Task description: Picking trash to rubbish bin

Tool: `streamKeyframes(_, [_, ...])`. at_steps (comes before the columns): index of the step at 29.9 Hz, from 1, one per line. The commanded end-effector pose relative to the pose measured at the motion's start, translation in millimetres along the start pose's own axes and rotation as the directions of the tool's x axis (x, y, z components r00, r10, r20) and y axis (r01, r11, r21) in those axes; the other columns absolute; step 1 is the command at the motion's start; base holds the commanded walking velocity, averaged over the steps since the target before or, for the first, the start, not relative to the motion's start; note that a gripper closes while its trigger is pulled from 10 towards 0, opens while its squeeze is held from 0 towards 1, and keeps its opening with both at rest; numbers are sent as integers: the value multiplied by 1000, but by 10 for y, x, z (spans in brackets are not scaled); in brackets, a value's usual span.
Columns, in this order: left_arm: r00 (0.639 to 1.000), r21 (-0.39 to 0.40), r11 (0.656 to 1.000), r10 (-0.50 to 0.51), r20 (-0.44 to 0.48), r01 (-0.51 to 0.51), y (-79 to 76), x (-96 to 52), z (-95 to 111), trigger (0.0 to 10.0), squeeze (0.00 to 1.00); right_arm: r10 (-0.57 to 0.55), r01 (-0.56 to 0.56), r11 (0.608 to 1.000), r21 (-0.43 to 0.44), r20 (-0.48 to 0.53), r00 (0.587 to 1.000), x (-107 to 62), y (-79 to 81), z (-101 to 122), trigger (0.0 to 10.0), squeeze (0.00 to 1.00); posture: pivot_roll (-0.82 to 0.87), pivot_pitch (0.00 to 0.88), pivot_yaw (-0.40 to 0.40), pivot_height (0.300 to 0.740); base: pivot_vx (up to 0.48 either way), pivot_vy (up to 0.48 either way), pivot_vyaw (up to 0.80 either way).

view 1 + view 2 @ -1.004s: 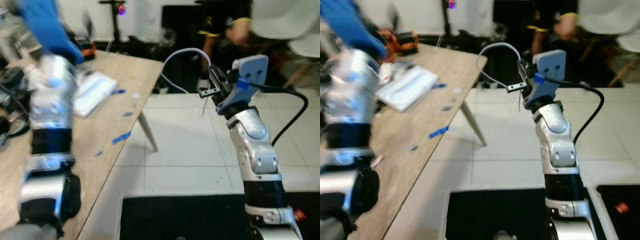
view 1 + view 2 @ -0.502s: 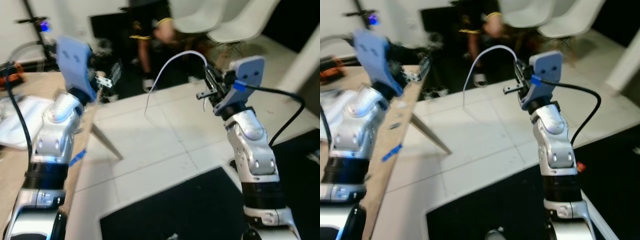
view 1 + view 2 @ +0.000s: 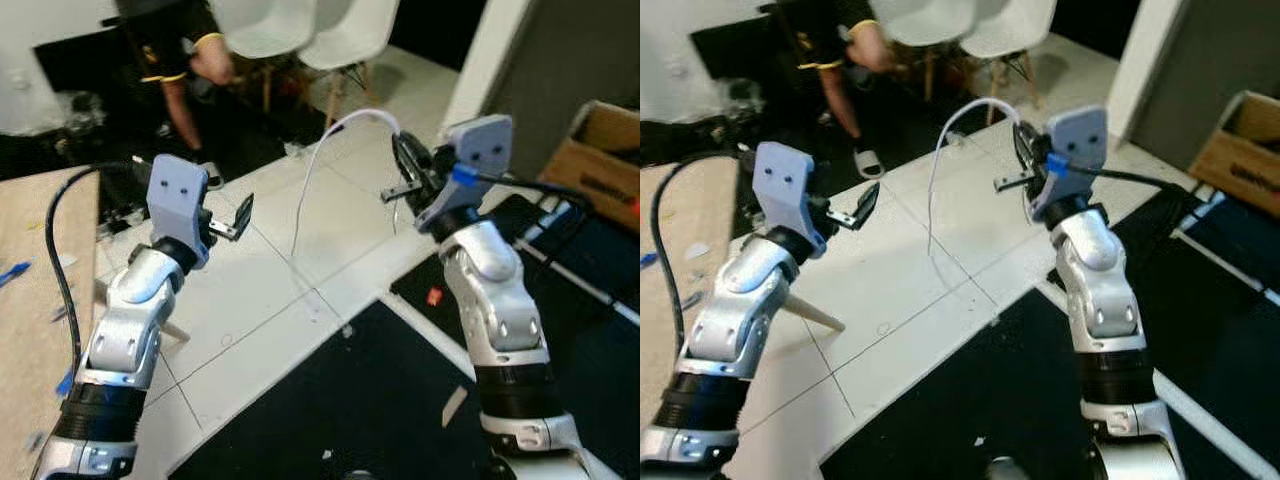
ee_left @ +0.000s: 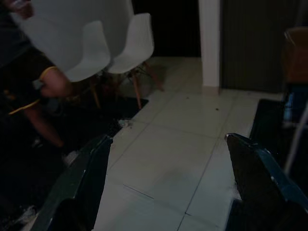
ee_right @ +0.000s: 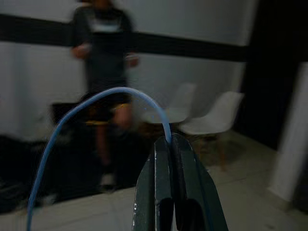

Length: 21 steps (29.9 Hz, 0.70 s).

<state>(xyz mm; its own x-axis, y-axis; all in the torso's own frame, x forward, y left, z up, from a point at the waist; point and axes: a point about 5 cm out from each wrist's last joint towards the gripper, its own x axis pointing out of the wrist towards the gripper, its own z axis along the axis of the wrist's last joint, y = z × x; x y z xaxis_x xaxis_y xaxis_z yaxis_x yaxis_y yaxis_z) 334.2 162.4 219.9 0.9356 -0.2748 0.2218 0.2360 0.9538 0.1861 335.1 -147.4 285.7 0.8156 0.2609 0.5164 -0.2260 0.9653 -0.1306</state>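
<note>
Swung away from the table, the view now takes in chairs [image 3: 300, 30]; right gripper [image 3: 1022, 160] is clamped on a white cable [image 3: 940, 170] at centre, left gripper [image 3: 240, 215] jaws held apart.

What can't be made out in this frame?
- Far end of the white cable pinched by the right gripper: right wrist view cuts it off; eye views lose it against the tiles.
- Person: blurred, dim.
- Cardboard box contents: cut by eye view's edge.
- Floor scraps: too small.
</note>
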Motion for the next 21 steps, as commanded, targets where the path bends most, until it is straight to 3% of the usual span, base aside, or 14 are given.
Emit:
streamKeyframes(1, [1000,6,1000,14,-13,-14,-27,9,-27,10000,0,0,0,1000,-5,-48,999,-54,0,-109,10000,0,-25,141,50,740,0,0,-800])
streamKeyframes(3, [997,22,998,57,-50,-56,-15,16,-79,10000,0,19,-20,1000,-9,-132,991,-150,52,-305,10000,0,-24,138,54,740,0,0,-800])
streamKeyframes(4, [987,85,990,117,-108,-108,21,-11,-207,10000,0,24,-22,1000,13,-208,978,-285,128,-510,10000,0,-24,136,57,740,0,0,-800])
streamKeyframes(6, [983,92,989,127,-129,-116,25,-39,-271,10000,0,23,-20,1000,17,-240,971,-353,160,-600,10000,0,-26,136,57,740,0,0,-800])
streamKeyframes(11, [976,59,989,141,-163,-133,27,-171,-421,10000,0,-8,33,997,72,-321,947,-554,211,-807,10000,0,-20,134,57,740,0,0,-800])
streamKeyframes(15, [967,27,987,161,-200,-158,44,-234,-528,10000,0,-45,69,996,52,-373,927,-661,197,-928,10000,0,-24,131,60,740,0,0,-800])
streamKeyframes(17, [955,4,979,200,-218,-204,67,-259,-575,10000,0,-95,116,993,24,-427,899,-814,166,-1065,10000,0,-17,128,55,740,0,0,-800])
streamKeyframes(21, [949,26,981,195,-249,-194,64,-314,-683,10000,0,-131,144,989,-12,-498,857,-1084,143,-1267,10000,0,-16,125,59,740,0,0,-800])
